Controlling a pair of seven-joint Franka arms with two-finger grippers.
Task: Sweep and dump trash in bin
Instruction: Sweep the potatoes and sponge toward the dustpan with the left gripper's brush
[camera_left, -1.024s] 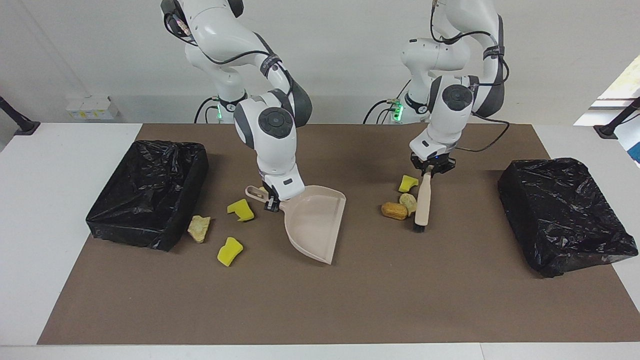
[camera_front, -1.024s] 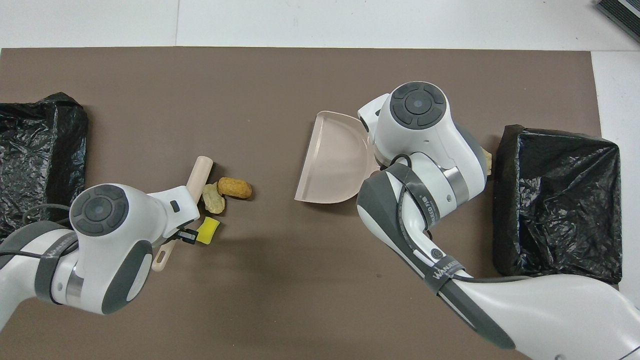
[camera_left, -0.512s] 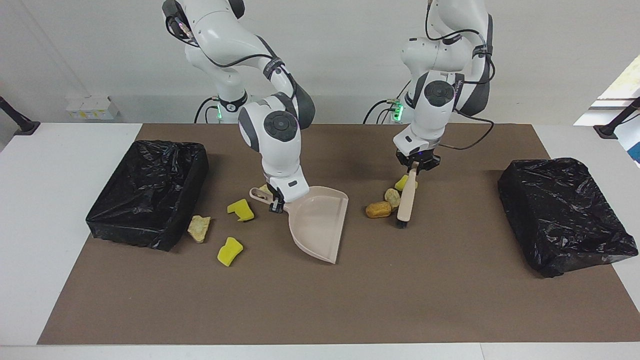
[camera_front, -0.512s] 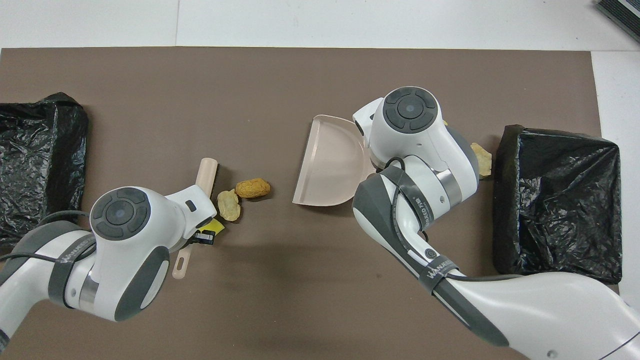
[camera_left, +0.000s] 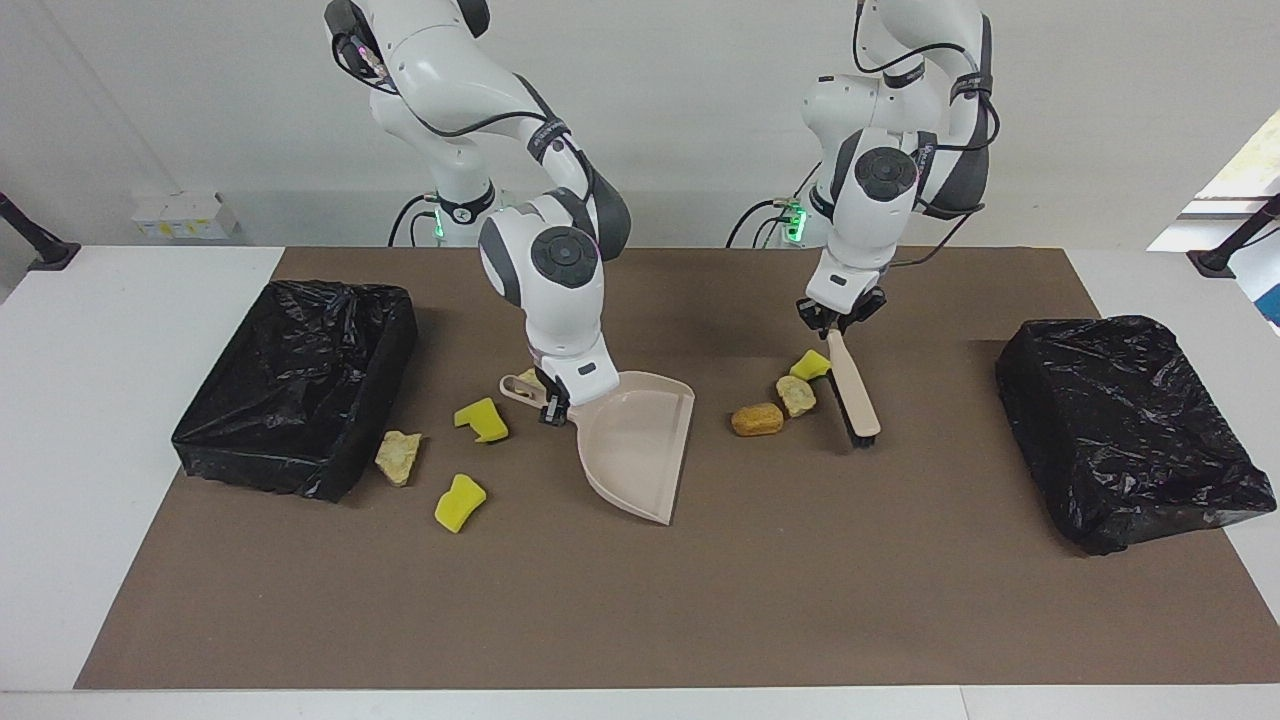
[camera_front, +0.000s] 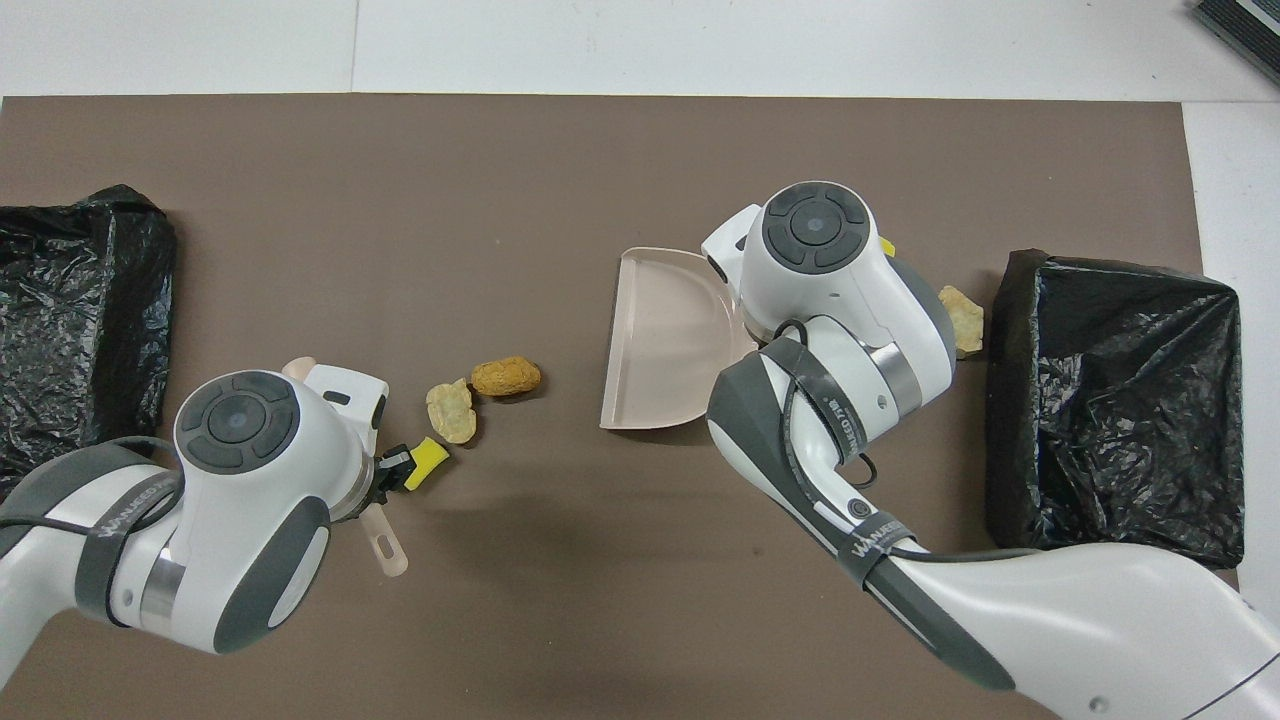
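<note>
brush clamped by left gripper, beside trash | dustpan pinched by right gripper

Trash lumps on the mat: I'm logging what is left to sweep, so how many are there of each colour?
yellow chunks: 3
beige pieces: 2
orange-brown lump: 1
half-hidden lump by the dustpan handle, colour unclear: 1
Total: 7
</note>
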